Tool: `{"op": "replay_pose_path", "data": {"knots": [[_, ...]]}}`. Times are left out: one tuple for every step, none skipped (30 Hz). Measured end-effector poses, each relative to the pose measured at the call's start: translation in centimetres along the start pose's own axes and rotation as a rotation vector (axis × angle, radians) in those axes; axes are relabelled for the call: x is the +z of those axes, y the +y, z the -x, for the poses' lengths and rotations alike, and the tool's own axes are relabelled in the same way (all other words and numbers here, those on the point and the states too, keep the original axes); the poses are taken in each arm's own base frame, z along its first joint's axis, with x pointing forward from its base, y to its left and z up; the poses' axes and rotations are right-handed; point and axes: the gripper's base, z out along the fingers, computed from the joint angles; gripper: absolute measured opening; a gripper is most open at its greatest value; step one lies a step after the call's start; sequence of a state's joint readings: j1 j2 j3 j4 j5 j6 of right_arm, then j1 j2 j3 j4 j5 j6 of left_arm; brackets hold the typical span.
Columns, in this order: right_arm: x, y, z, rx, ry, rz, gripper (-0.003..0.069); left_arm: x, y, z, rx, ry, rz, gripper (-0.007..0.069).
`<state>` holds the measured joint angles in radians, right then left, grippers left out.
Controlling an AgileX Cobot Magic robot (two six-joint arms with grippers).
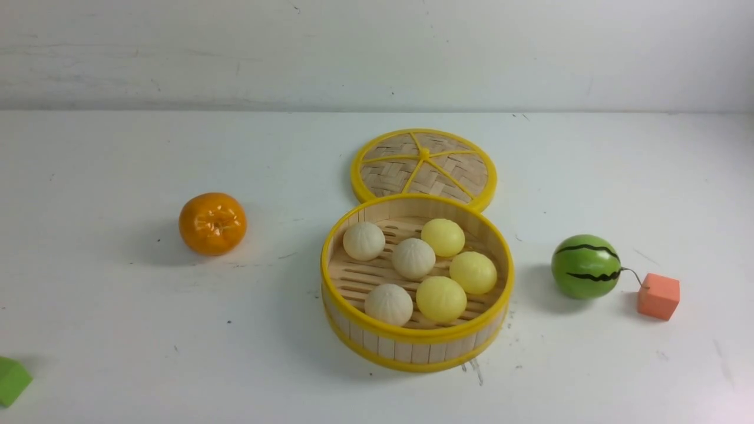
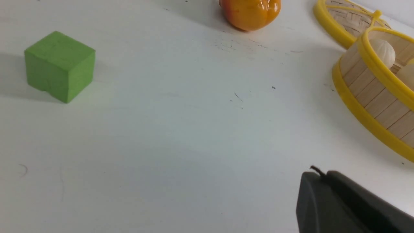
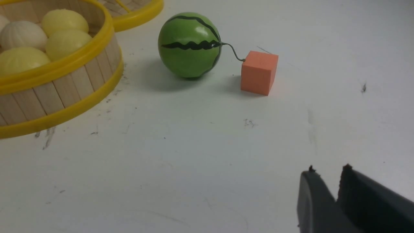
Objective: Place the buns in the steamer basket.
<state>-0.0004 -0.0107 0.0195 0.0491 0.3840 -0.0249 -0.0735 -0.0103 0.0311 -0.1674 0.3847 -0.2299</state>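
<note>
Your steamer basket (image 1: 417, 347) sits mid-table, just in front of its woven lid (image 1: 424, 165); judged by its slat walls it is light and stiff, best held by the yellow rim, and likely to slide on the smooth white table (image 1: 118, 330). All six buns (image 1: 413, 258) already lie inside on the slat floor, small, round and probably slippery, so you would pinch each across its middle. The orange (image 1: 212, 223) lies well left, the watermelon ball (image 1: 586, 266) and orange cube (image 1: 658, 296) right, a green cube (image 1: 12, 380) near left. Your left gripper (image 2: 318, 173) is closed and empty; your right gripper (image 3: 328, 173) stands slightly parted, holding nothing.
</note>
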Motion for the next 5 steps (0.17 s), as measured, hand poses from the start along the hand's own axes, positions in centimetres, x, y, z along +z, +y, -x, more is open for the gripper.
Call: {"op": "replay_pose_path", "data": {"knots": [[0.00, 0.00, 0.00, 0.000, 0.000, 0.000, 0.0127, 0.00, 0.00, 0.00, 0.000, 0.000, 0.000, 0.0017], [0.00, 0.00, 0.00, 0.000, 0.000, 0.000, 0.0128, 0.00, 0.00, 0.00, 0.000, 0.000, 0.000, 0.0017], [0.00, 0.00, 0.00, 0.000, 0.000, 0.000, 0.0130, 0.00, 0.00, 0.00, 0.000, 0.000, 0.000, 0.0018], [0.00, 0.00, 0.00, 0.000, 0.000, 0.000, 0.0131, 0.00, 0.00, 0.00, 0.000, 0.000, 0.000, 0.0018], [0.00, 0.00, 0.00, 0.000, 0.000, 0.000, 0.0132, 0.00, 0.00, 0.00, 0.000, 0.000, 0.000, 0.0018]]}}
